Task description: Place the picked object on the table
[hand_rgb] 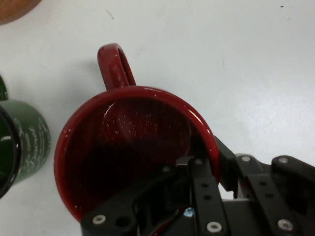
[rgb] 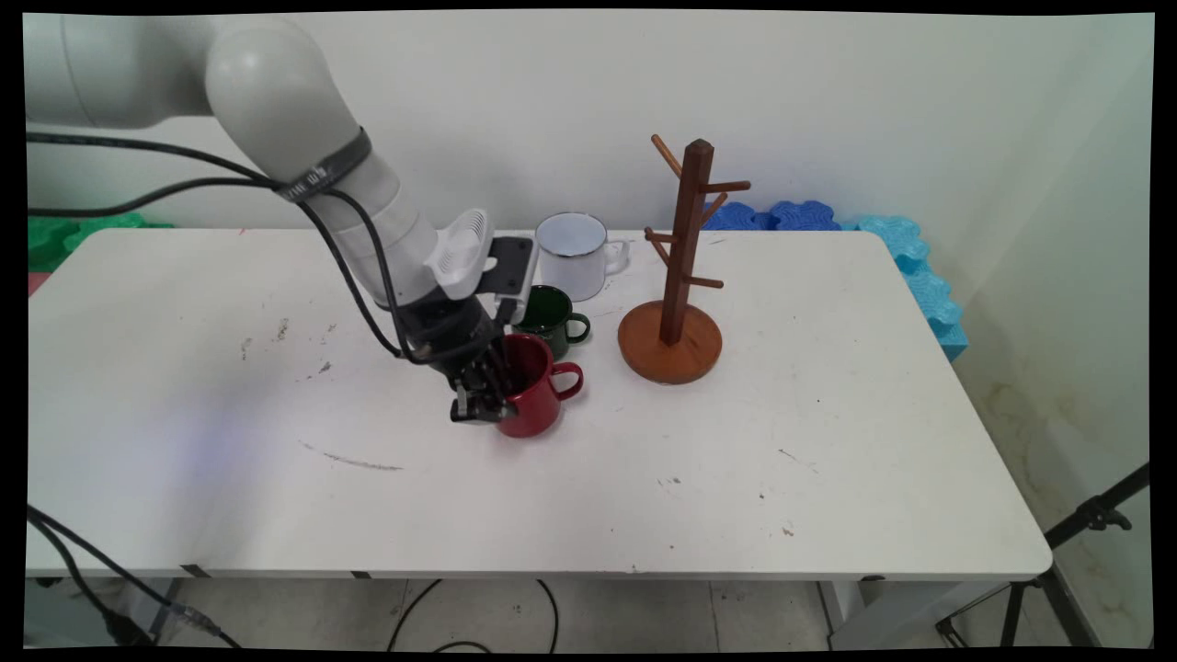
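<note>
Red mug [hand_rgb: 133,147] stands near the desk's [rgb: 736,478] middle, just in front of the green mug [rgb: 550,319], wooden mug tree [rgb: 680,267] to its right. Gripper [hand_rgb: 211,162] pinches its rim wall, one finger inside, one outside. Such a thin one-sided hold could let it tilt or slip.

Soft, even light, faint shadows; glare glints on the red mug [hand_rgb: 133,147] rim.

Red mug [hand_rgb: 123,147]: glossy speckled enamel. Green mug [hand_rgb: 24,142]: glossy. Mug tree [rgb: 680,267]: smooth brown wood. Bench [rgb: 644,460]: matt white, scuffed.
</note>
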### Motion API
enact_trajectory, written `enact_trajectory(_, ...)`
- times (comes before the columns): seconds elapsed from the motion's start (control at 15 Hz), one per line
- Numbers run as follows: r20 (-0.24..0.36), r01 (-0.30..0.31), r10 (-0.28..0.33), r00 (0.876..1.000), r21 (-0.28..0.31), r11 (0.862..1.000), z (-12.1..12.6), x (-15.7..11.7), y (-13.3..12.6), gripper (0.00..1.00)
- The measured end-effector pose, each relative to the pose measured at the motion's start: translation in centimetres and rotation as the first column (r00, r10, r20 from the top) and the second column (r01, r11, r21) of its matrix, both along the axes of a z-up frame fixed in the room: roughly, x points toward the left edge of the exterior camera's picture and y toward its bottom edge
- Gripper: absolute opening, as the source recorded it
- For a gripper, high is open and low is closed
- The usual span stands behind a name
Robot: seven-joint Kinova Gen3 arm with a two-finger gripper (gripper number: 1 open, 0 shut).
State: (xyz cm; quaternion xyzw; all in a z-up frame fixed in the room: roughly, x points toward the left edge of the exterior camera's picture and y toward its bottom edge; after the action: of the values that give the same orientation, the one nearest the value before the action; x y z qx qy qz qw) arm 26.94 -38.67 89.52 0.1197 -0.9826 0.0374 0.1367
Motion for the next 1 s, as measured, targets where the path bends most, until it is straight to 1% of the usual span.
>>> enact_trajectory(0.53, 0.003, 0.009, -0.009, 1.000, -0.015, 1.000, -1.9, -0.5, -0.4, 0.00)
enact_trajectory(1.0, 0.004, 0.007, -0.007, 1.000, -0.020, 1.000, -2.7, -0.7, -0.6, 0.00)
